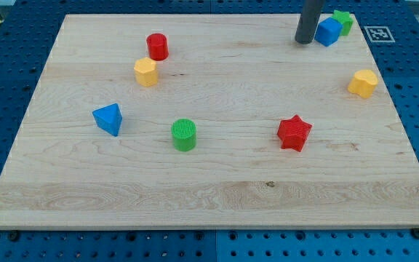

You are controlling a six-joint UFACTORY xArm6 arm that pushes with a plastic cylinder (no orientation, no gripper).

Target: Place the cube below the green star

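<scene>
The blue cube (329,31) sits near the view's top right corner of the wooden board (209,182). It touches the green star (343,21), which lies just up and to the right of it and is partly hidden behind it. My tip (304,41) rests on the board just to the left of the blue cube, close to it or touching it.
A red cylinder (157,46) and a yellow hexagonal block (145,72) stand at the upper left. A blue triangular block (108,118) is at the left, a green cylinder (184,135) at centre, a red star (294,133) right of centre, a yellow block (363,84) at the right edge.
</scene>
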